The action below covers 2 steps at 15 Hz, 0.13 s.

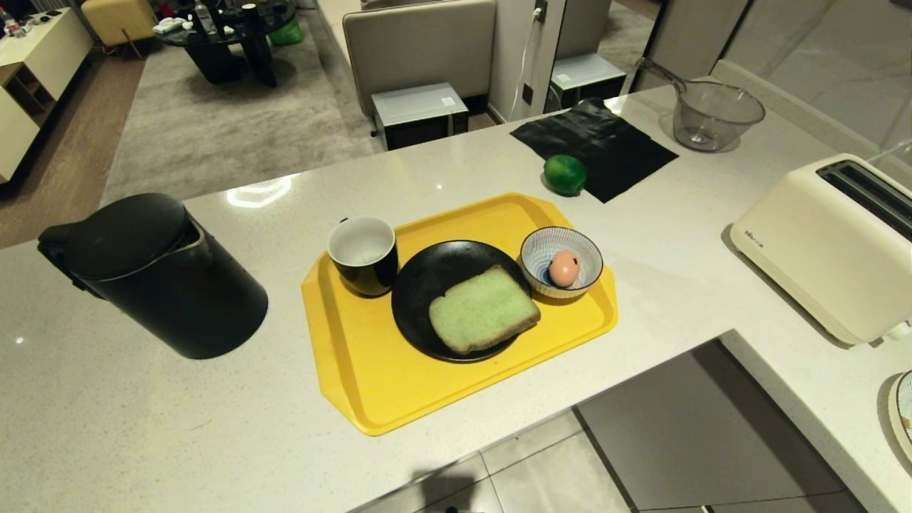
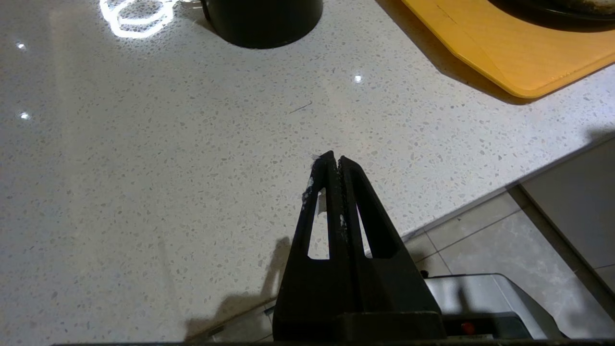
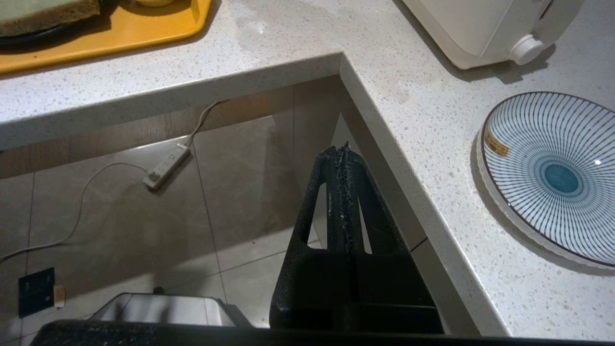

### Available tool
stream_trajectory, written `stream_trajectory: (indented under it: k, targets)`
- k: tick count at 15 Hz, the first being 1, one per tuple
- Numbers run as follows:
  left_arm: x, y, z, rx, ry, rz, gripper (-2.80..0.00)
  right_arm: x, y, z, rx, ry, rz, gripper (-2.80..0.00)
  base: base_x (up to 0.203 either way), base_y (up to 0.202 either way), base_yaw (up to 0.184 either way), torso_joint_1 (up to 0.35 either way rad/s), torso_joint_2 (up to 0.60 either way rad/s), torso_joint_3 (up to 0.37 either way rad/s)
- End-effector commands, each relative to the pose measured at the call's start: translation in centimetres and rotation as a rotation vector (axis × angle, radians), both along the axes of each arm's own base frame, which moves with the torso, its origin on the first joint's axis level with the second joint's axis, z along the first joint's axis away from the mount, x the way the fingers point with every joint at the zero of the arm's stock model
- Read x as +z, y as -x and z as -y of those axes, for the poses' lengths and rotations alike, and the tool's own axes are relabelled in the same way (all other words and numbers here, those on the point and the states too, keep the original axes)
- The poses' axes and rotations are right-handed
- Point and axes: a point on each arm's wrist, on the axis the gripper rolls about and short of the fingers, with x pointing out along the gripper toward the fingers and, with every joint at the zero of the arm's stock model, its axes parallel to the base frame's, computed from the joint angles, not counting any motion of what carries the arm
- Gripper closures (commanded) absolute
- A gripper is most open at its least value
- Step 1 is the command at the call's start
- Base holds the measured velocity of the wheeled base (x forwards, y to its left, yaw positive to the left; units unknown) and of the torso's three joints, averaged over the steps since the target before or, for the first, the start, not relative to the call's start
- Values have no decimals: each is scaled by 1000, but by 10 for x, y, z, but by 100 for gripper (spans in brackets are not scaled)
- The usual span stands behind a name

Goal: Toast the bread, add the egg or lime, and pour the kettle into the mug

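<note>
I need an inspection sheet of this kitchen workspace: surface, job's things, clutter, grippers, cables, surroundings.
Surface: pale speckled L-shaped counter.
Job's things: bread on black plate, on yellow tray with mug; egg in striped bowl; lime beside black cloth; kettle left of tray; toaster at right.
Clutter: clear strainer bowl; striped plate.
Grippers: left gripper shut, empty, over counter; right gripper shut, empty, over floor.
Cables: power strip on floor.
Surroundings: living room with sofa.
</note>
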Motion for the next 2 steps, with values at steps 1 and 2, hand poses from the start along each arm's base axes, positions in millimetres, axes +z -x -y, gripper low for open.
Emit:
stream_trajectory:
  k: [1,2]
  targets:
    - [0,0,0,0,0,0,0,-6,-2,0,-1,-3,-16,0,0,0,0,0,0,0]
    - [0,0,0,0,-1,0,0,-6,-2,0,-1,-3,-16,0,0,0,0,0,0,0]
